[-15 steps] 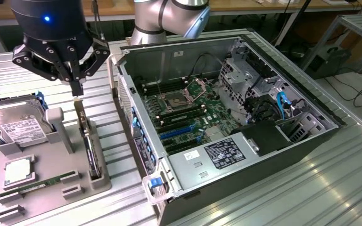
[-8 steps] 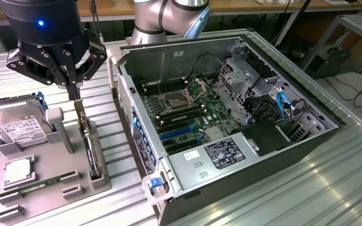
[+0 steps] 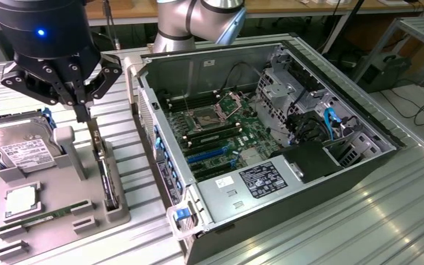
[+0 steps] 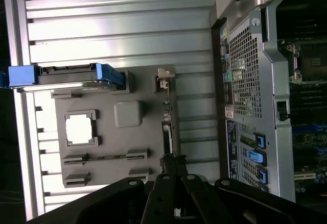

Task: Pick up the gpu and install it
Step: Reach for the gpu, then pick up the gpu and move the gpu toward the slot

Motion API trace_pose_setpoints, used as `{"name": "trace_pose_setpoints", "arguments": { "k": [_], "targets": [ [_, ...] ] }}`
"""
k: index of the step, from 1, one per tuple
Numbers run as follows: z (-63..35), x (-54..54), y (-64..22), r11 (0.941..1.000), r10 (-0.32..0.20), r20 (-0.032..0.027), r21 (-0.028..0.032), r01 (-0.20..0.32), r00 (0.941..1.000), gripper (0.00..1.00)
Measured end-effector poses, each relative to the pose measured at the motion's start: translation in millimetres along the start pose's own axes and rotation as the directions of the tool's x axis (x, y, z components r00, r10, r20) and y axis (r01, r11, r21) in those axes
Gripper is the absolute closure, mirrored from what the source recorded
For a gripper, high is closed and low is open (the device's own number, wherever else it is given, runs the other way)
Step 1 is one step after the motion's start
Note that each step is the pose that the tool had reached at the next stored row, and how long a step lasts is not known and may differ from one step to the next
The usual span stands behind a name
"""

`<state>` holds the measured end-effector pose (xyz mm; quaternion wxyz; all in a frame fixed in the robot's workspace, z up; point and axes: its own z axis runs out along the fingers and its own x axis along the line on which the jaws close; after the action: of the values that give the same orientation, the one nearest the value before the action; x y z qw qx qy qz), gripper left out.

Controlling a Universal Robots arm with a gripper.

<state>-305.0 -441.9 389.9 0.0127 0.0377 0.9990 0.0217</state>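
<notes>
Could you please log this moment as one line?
gpu on edge in gray holder | gripper shut, at its end | grasp unclear | computer case open, gpu not installed

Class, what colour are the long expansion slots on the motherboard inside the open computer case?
One expansion slot is blue, the others are black, clearest in the exterior view.

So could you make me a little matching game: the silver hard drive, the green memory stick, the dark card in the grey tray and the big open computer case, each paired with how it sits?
Things:
1. boxy silver hard drive with white label
2. narrow green memory stick
3. thin dark gpu card
4. open grey metal computer case

States:
A. stands on its edge in a slot of the grey tray
B. lies on its side, motherboard showing
C. stands on its edge between two small holders near the tray's near end
D. propped at a tilt, blue plastic rails at its sides

Pairs: 1-D, 2-C, 3-A, 4-B
</notes>
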Motion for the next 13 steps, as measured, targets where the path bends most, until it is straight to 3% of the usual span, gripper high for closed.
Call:
{"name": "trace_pose_setpoints", "arguments": {
  "k": [13],
  "targets": [
    [0.0, 0.0, -0.2, 1.0000, 0.000, 0.0000, 0.0000, 0.000, 1.0000, 0.89]
  ]
}}
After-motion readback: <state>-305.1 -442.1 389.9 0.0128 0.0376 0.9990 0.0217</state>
